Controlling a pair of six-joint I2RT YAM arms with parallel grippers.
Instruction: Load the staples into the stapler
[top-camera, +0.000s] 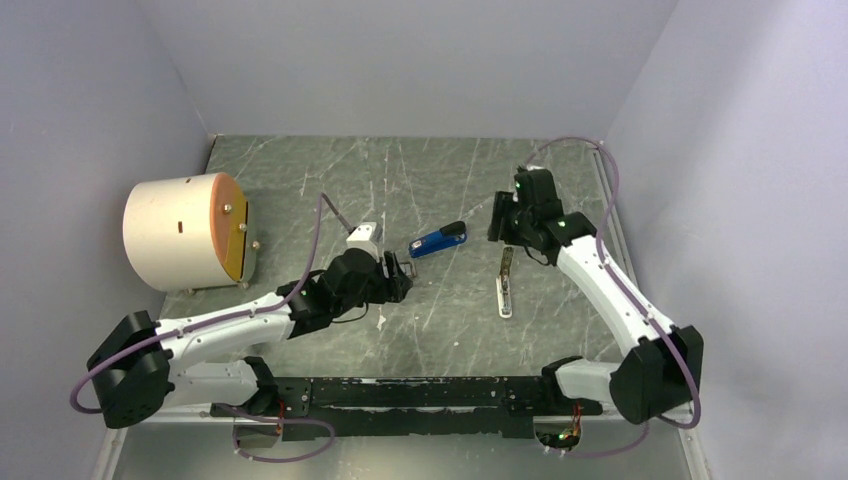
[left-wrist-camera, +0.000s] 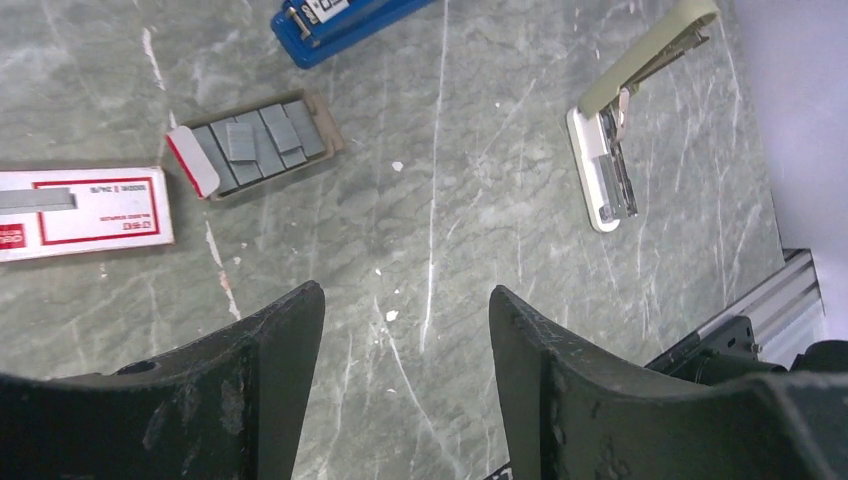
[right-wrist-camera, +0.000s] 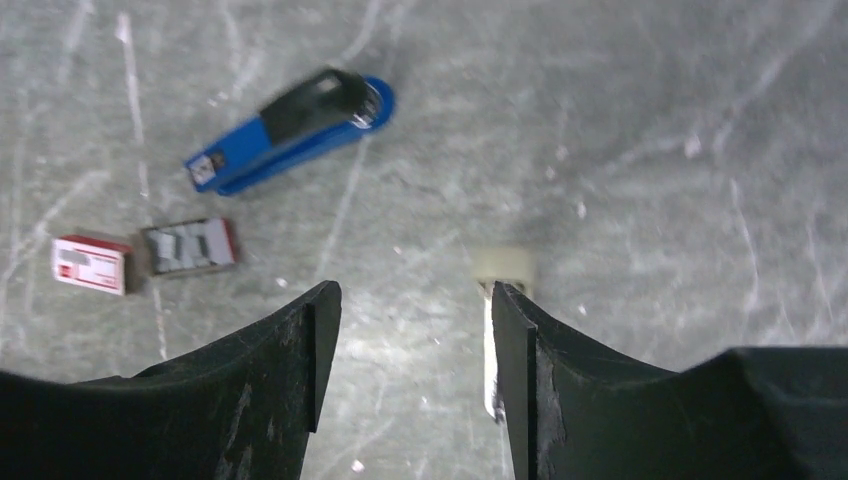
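Grey marbled table (top-camera: 450, 180) | left gripper (left-wrist-camera: 405, 293), right gripper (right-wrist-camera: 413, 290): both jaws apart, empty | staples (left-wrist-camera: 262, 143) upper left, unpicked; stapler (left-wrist-camera: 340, 20) top, looks closed | next: probably pinch one strip, open stapler.

Box label (left-wrist-camera: 85, 212) — print too small, unreadable

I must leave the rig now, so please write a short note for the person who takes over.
Left gripper: open, empty, over bare table.
Right gripper: open, empty, over one end of the beige stapler, which lies hinged open.
Staples: in their open tray, next to the box, near the blue stapler, which lies closed.
Done: tray pulled out.
Left: open the blue stapler, load the staples, close it.
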